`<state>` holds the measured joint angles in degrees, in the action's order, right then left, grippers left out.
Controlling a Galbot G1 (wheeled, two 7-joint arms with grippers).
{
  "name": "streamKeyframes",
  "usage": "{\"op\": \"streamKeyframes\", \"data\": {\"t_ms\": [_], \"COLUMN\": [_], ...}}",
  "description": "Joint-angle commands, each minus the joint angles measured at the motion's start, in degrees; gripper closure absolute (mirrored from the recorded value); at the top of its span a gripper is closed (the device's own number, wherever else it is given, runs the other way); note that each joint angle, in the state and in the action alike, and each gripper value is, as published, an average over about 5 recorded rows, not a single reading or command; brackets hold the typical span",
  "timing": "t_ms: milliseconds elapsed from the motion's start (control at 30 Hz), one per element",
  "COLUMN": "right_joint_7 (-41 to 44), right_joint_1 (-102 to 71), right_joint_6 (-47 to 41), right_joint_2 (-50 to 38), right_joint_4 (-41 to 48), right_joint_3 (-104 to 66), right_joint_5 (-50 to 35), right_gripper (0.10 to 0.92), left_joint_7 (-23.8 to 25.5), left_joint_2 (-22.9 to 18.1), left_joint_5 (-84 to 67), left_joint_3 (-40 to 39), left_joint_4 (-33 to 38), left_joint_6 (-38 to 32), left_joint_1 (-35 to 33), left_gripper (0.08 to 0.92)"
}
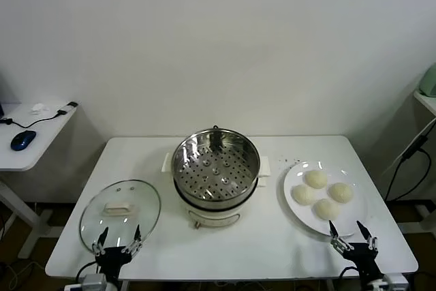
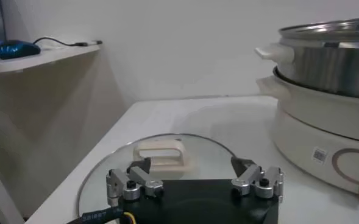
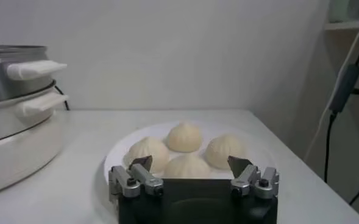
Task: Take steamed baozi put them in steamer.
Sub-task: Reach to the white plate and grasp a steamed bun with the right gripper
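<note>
Right tool [image 1: 352, 231]: it sits low at the near edge of the surface [image 1: 272, 236], just in front of the plate [image 1: 349, 217]. Its two fingers are spread wide and hold nothing. It faces the buns, so it looks ready to reach for one.
Left tool [image 1: 118, 238]: it sits low at the near edge too, just by the glass lid [image 1: 120, 215]. Its fingers are spread wide and hold nothing. It seems to be waiting.
Steamed baozi [image 1: 321, 194]: four round white buns lie close together on the plate, on the robot's right side. None is picked up yet.
Steamer [image 1: 216, 165]: the shiny pot stands in the middle of the surface on its cream base. The tray with holes inside has no bun on it.
Why the lid is off: the glass lid lies flat on the left, away from the pot, so the top of the pot is open for the buns to go in.
Next step, as a guess: the right tool is nearest the buns, so it will likely go first.
</note>
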<state>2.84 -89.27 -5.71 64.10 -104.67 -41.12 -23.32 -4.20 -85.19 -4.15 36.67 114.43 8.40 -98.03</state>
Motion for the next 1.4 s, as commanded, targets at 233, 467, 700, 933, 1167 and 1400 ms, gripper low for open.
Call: {"op": "streamKeyframes", "data": {"t_ms": [233, 467, 700, 933, 1167, 1400], "right_joint_7": [5.56, 35.33, 64.07, 74.4, 67.66, 64.2], "right_joint_1": [31.13, 58.63, 100.55, 120.38, 114.22, 104.71], "right_joint_6": [-13.21, -6.28, 13.93, 16.1, 10.88, 7.19], "right_joint_2": [-17.45, -38.83, -41.55, -31.76, -23.1, -16.16], "right_joint_4": [12.09, 25.81, 40.16, 50.29, 55.46, 62.69], "right_joint_3": [11.47, 44.88, 91.45, 116.13, 114.85, 106.8], "right_joint_5": [5.0, 11.92, 18.63, 17.96, 16.07, 17.92], "right_gripper": [0.203, 0.203, 0.203, 0.203, 0.203, 0.203], "left_joint_7": [0.01, -0.01, 0.23, 0.73, 0.88, 0.93], "left_joint_2": [0.37, 0.5, 0.15, -0.21, -0.25, -0.35], "left_joint_5": [-0.17, -0.46, -0.34, -0.22, -0.34, -0.19], "left_joint_3": [-0.76, -0.77, -0.9, -1.1, -0.7, -0.35], "left_joint_4": [0.1, -0.04, -0.48, -0.86, -1.29, -1.37], "left_joint_6": [-0.12, -0.67, -1.0, -1.46, -1.77, -1.91], "left_joint_1": [0.25, 0.39, 0.43, 0.66, 0.69, 0.09], "left_gripper": [0.177, 0.177, 0.177, 0.177, 0.177, 0.177]}}
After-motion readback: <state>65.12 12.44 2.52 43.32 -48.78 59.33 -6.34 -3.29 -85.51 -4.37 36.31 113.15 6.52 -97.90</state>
